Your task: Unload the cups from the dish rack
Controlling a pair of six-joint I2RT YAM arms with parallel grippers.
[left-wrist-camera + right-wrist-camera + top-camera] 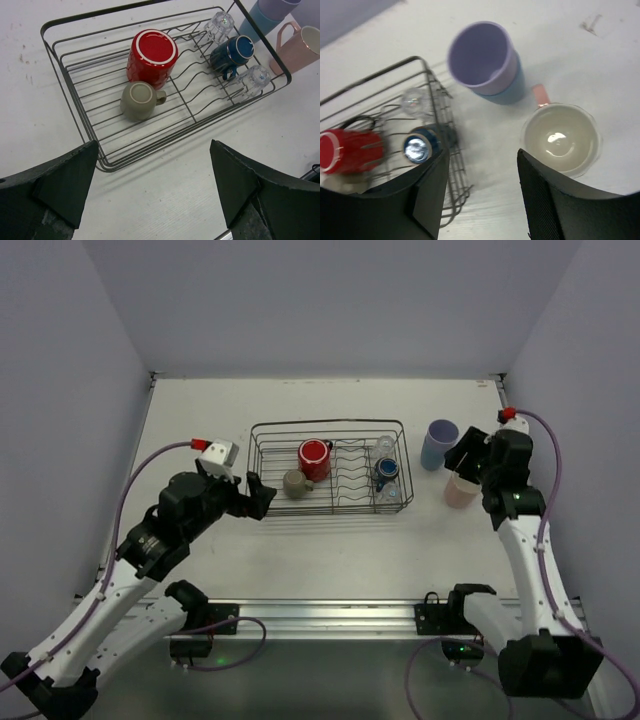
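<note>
The dish rack (326,424) sits mid-table. It holds an upside-down red mug (314,458), an olive-beige cup (296,483), a dark blue cup (387,469) and two clear glasses (385,445) (389,493). A lavender tumbler (438,443) nested in a light-blue one and a pink cup (461,490) stand on the table to the right of the rack. My left gripper (258,495) is open and empty at the rack's left end, with the red mug (152,54) and olive cup (139,100) ahead. My right gripper (470,462) is open and empty above the pink cup (561,137) and lavender tumbler (481,55).
Grey walls close the table in at the back and on both sides. A metal rail (330,615) runs along the near edge between the arm bases. The rack's right end wall (440,95) lies just left of my right gripper (482,160).
</note>
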